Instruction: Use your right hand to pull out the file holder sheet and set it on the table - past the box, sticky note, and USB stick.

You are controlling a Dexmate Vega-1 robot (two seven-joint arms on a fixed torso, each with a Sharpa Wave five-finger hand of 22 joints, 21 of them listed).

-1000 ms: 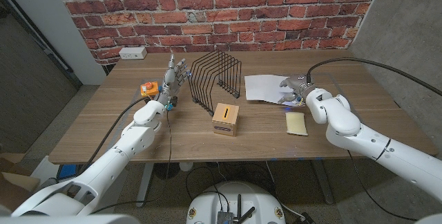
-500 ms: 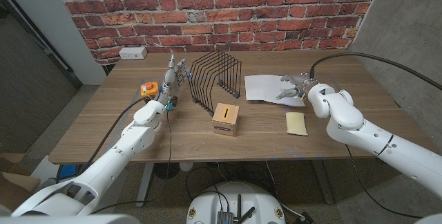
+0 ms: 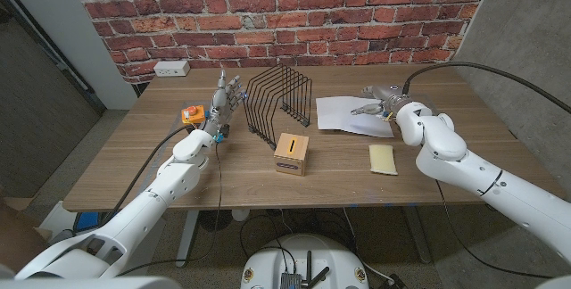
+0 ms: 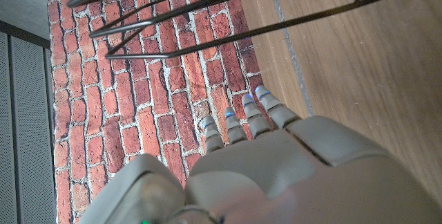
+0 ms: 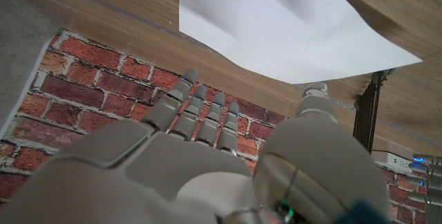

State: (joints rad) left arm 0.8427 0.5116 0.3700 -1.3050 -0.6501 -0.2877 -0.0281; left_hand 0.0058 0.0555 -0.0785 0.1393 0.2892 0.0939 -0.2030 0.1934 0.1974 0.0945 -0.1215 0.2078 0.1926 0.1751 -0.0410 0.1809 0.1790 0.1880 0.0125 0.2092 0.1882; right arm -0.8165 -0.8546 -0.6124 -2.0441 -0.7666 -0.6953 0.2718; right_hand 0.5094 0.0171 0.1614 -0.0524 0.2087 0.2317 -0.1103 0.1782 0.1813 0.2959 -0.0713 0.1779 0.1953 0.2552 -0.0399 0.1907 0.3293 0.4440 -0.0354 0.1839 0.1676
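the sheet (image 3: 343, 113) lies flat on the table (image 3: 134, 160), beside the wire holder (image 3: 281, 106) and beyond the box (image 3: 292, 153) and the sticky note (image 3: 383, 158). the right hand (image 3: 375, 104) hovers over the sheet's far edge, released, fingers (image 5: 200, 117) spread and holding nothing. the placing looks done. a clean finish would lift the hand straight up before drawing it off, so no fingertip drags the paper. the left hand (image 3: 227, 94) stands upright and empty by the holder.
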